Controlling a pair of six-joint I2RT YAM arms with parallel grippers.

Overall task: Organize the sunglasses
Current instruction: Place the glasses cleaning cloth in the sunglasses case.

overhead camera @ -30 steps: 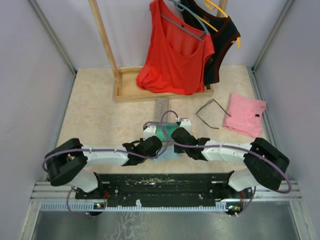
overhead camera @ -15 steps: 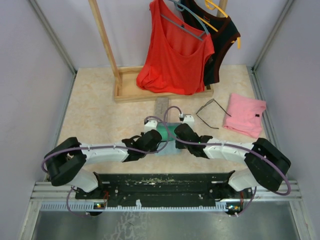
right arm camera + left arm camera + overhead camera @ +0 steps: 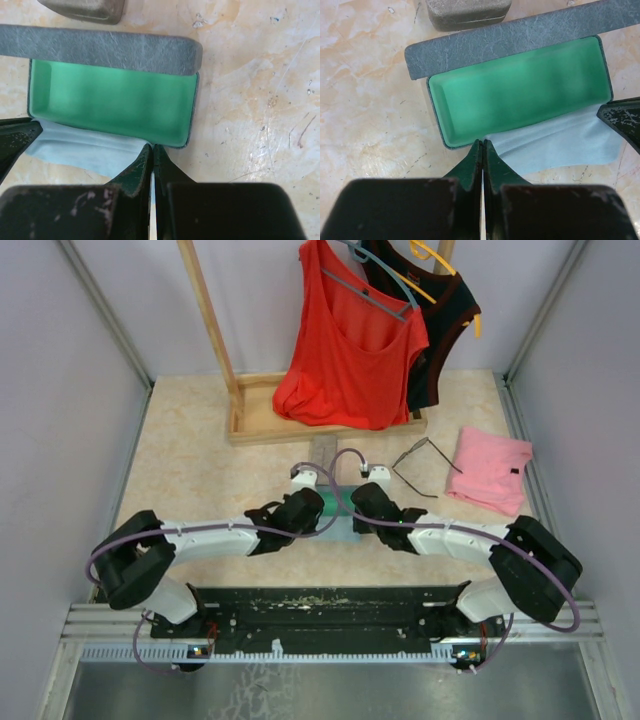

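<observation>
Sunglasses (image 3: 420, 468), one thin wire-framed pair, lie unfolded on the table (image 3: 200, 470) to the right of centre, just beside a pink garment (image 3: 490, 468) and apart from both arms; a second pair is not in view. At centre sits an open glasses case (image 3: 520, 95), its green lining bare and its grey lid (image 3: 510, 35) laid back, with a light blue cloth (image 3: 555, 145) held between the two grippers at its near edge and a closed grey case (image 3: 467, 10) just behind.

The left gripper (image 3: 482, 150) has its jaws pressed together on one corner of the cloth, its tip at the near left rim of the open case. The right gripper (image 3: 152, 152) is likewise pressed together on another corner of it, its tip at the near right corner, where the cloth meets the rim.

The case looks ready to be filled, but the glasses have not been picked up. Several things could spoil the next step. Two closed tips crowding a light case could nudge it or rumple the cloth between them. The lid, resting free, might drop shut if bumped. The wire frame lies flat against the table and offers little to pinch, so a grab may slip off or bend an arm. The spread arms would not fit inside the case unless they are folded first.
</observation>
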